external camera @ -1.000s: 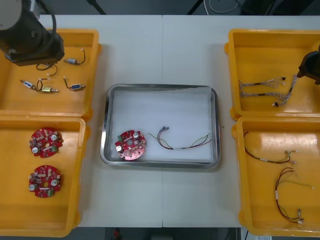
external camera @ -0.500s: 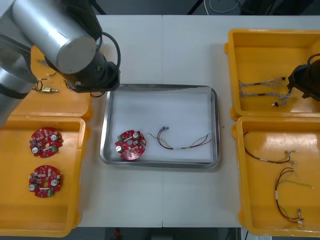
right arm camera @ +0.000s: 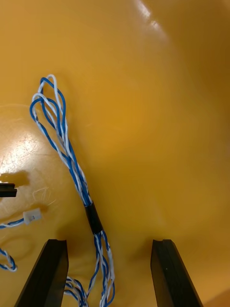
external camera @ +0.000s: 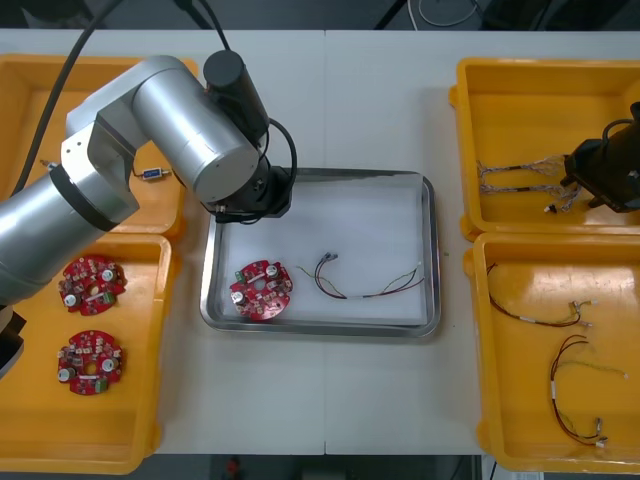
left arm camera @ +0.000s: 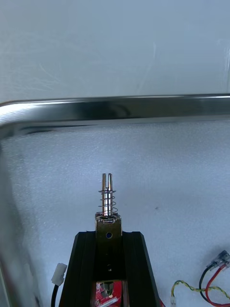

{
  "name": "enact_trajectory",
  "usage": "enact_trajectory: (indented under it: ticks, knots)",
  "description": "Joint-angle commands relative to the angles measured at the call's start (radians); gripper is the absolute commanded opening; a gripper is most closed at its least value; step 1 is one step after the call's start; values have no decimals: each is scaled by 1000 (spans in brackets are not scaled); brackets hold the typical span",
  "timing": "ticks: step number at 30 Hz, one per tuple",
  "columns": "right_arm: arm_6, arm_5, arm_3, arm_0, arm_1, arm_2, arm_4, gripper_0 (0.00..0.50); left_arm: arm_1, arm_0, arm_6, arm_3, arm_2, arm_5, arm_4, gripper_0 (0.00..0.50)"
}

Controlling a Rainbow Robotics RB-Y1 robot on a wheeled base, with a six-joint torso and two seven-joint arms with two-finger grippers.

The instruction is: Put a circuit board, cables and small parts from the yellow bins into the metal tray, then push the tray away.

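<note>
My left gripper [external camera: 262, 196] hangs over the far left corner of the metal tray [external camera: 432, 250], shut on a small metal part [left arm camera: 108, 206] with a spring and a black lead. In the tray lie a round red circuit board [external camera: 261, 290] and a red and yellow cable [external camera: 365, 283]. My right gripper [external camera: 590, 172] is low in the far right yellow bin [external camera: 520, 70], open, its fingertips [right arm camera: 52, 264] on either side of a twisted blue and white cable [right arm camera: 72, 177].
The near left yellow bin [external camera: 40, 440] holds two more circuit boards [external camera: 92, 282]. Another small metal part [external camera: 152, 174] lies in the far left bin. Two cables [external camera: 570, 385] lie in the near right bin. Bare table lies beyond and in front of the tray.
My left arm has swung from the far left bin to the tray's far left corner with the small metal part. The right gripper has moved slightly nearer the blue and white cables.
</note>
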Motion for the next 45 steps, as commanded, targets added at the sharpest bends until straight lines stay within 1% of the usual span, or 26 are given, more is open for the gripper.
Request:
enact_trajectory:
  ticks: [1,6,7,8,9,10,11,12,13,14,20,23,26,28,29,31,32,34,38,39,41,45]
  knots:
    - [-6,-20,16,-41,1,21,-5,500,-16,-48,36,12,-62,-52,-8,0]
    - [-9,-68,56,-41,1,21,-5,500,-16,-48,35,13,-82,-51,-14,5]
    - [-9,-69,59,-41,1,21,-5,500,-16,-48,35,15,-85,-51,-14,16]
    - [-9,-69,62,-41,1,21,-5,500,-16,-48,31,18,-91,-51,-16,173]
    - [-9,-69,67,-41,1,21,-8,487,-16,-48,30,21,-94,-52,-16,332]
    - [-11,-69,73,-41,1,20,-14,393,-16,-48,31,24,-94,-51,-16,442]
    - [-11,-69,78,-41,1,21,-17,310,-16,-48,30,24,-94,-51,-16,483]
    - [-12,-71,84,-41,1,21,-25,105,-16,-48,33,24,-94,-51,-16,500]
    - [-12,-71,90,-41,-1,20,-34,17,-16,-48,35,24,-94,-51,-14,500]
    - [-14,-71,90,-40,1,21,-37,0,-16,-48,36,24,-94,-51,-16,500]
    - [-20,-62,90,-40,1,20,-40,0,-16,-48,53,15,-94,-49,-16,500]
    - [-12,-60,87,-41,-2,14,-40,0,-19,-50,68,-7,-82,-25,-19,500]
    - [-3,-40,62,-40,-7,1,-46,0,-24,-48,82,-44,-44,43,-19,500]
    - [0,-3,26,-40,-18,-3,-45,0,-32,-48,93,-77,-1,112,-17,500]
    - [2,7,13,-40,-21,-3,-45,0,-33,-48,96,-87,10,129,-17,500]
    - [9,64,-36,-40,-36,-5,-45,0,-38,-48,108,-117,62,201,-11,500]
    - [12,80,-50,-40,-39,-5,-45,0,-38,-50,111,-125,79,218,-7,500]
    - [23,142,-106,-40,-56,-14,-45,0,-38,-50,120,-149,148,279,12,500]
    - [43,261,-198,-40,-76,-38,-45,0,-19,-58,119,-165,277,391,30,500]
    - [48,279,-211,-40,-81,-40,-45,0,-15,-58,119,-165,294,405,32,500]
    - [106,346,-272,-40,-90,-43,-45,0,5,-59,117,-163,355,445,32,500]
    - [184,445,-341,-40,-104,-60,-57,0,42,-59,114,-139,430,446,24,500]
